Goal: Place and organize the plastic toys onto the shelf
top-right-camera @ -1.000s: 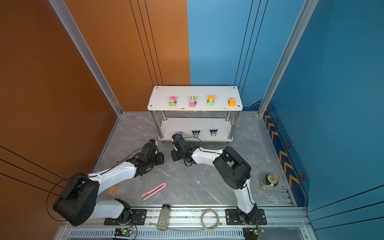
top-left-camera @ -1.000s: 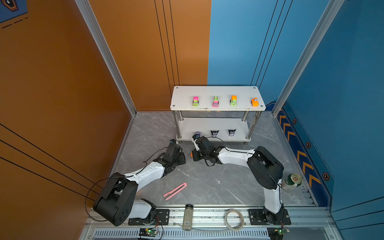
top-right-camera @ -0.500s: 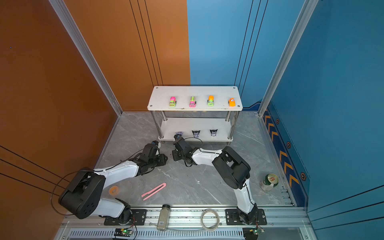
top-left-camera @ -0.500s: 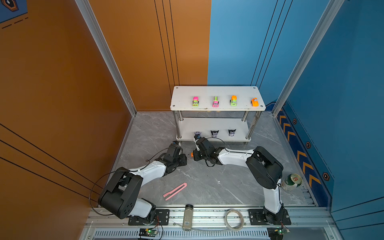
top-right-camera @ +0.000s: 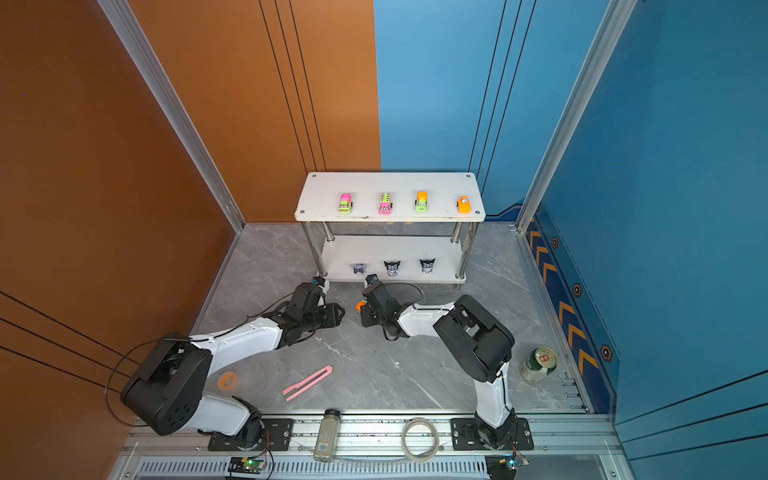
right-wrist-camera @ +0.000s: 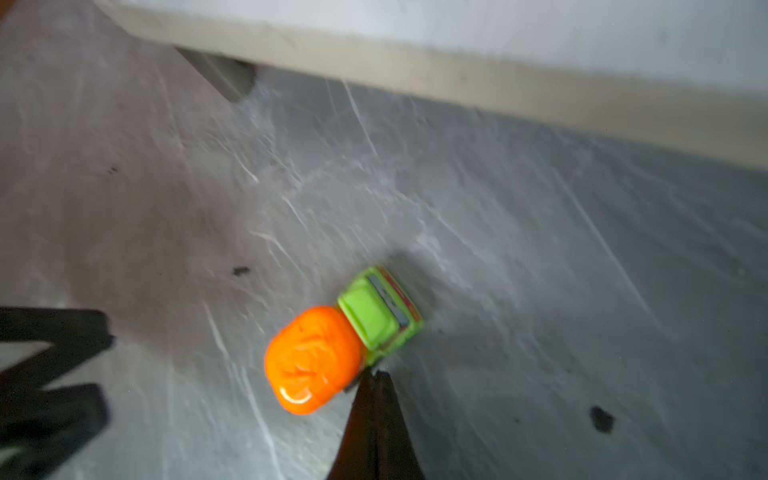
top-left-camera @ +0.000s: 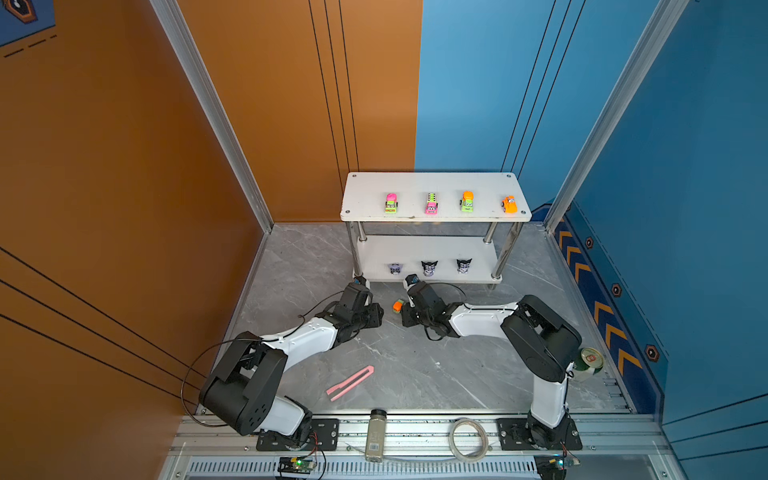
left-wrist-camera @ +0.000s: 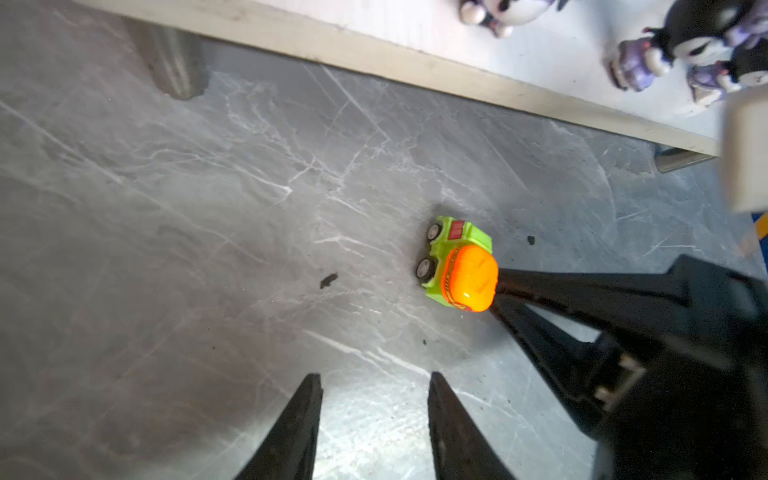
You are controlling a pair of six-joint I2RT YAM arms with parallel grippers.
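Before the white two-tier chrome-legged shelf [top-left-camera: 449, 185], the right gripper [right-wrist-camera: 376, 376], jaws together, touches the green-orange plastic car [left-wrist-camera: 457, 274], probably turning it for the left gripper [left-wrist-camera: 374, 376], jaws apart.

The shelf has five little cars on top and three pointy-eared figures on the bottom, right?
Not five. The shelf has four cars on top, as both top views show. The fifth car sits on the floor in front. The three figures on the bottom are right.
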